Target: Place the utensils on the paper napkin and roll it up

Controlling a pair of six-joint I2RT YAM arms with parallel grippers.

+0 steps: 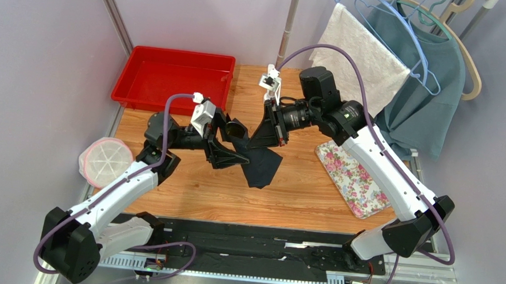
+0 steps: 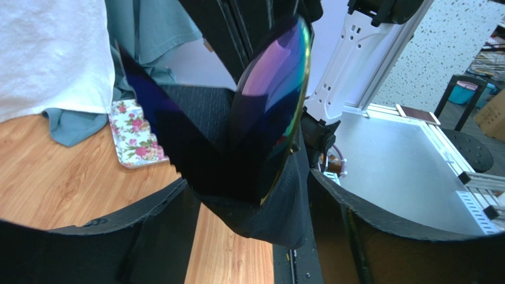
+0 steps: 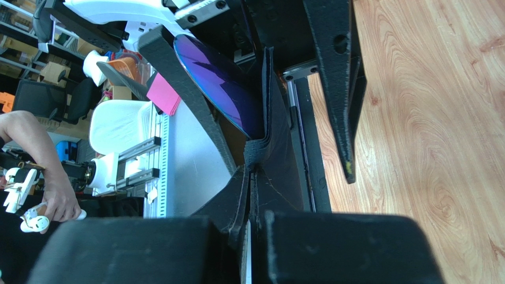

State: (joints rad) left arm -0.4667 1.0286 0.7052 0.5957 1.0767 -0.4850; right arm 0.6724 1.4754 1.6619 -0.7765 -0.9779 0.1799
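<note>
Black cloth pouch is hanging bunched between my two arms in the top view, lifted over the middle of the desk [image 1: 184, 191]. I cannot tell whether its lower corner is touching the wood. My left fingers [image 1: 224, 154] are reaching in from the left and my right fingers [image 1: 274, 127] from the upper right. A red tray [image 1: 172, 78] is sitting behind, and a floral mat [image 1: 354, 180] is lying off to the right.

Over to the left wrist view: my left fingers are standing spread on either side of the bundle, and I'm not seeing them clamp it. Between them the black pouch is holding sunglasses, their mirrored lenses glinting purple and blue.

Right wrist view: my right fingers are pressing together on a folded edge of the pouch, pinching it, with the sunglasses' shiny lens poking out beyond.

I'm judging this to be the handling of the sunglasses in their pouch, being done in the air. The next move is calling for my left fingers to close gently on the bundle, so the soft pouch and sunglasses are held. I'm reading no brand, label or writing anywhere.
</note>
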